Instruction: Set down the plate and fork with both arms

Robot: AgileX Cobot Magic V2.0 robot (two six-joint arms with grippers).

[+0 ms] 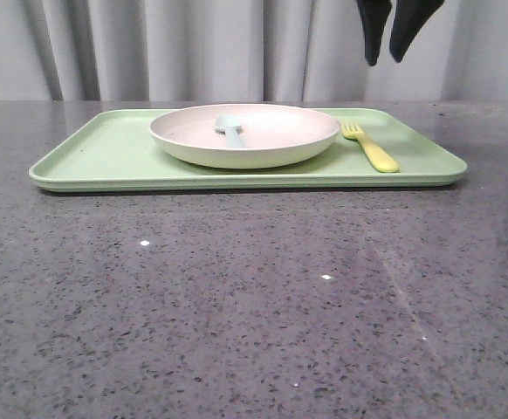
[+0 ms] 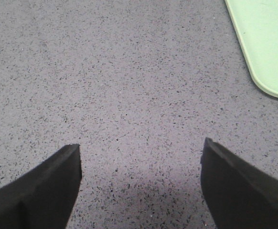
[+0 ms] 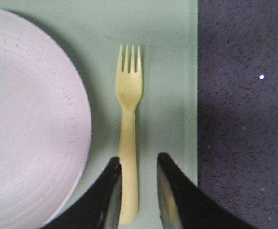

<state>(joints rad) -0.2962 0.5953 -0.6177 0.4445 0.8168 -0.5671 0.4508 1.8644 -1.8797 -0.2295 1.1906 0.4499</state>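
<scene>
- The flat rectangular light green tray (image 1: 106, 153) lies on the speckled grey stone table (image 1: 236, 305), with a wide bare stretch of table on the camera's side of the tray and narrower strips past both of its short ends.
- On the tray: one round shallow cream plate (image 1: 245, 135) with a pinkish inner face, at the tray's middle; one small bright yellow plastic fork (image 1: 370, 146) just beside the plate, between it and the tray's right rim; one pale blue spoon-like utensil (image 1: 230, 128) inside the plate.
- The right gripper (image 1: 387, 35) hangs above the tray's right end, clear of the fork; its black fingers (image 3: 170, 191) are parted, straddling the fork handle from above.
- The left gripper (image 2: 141, 162) hovers over bare table beside a tray corner, fingers spread wide, holding nothing.
</scene>
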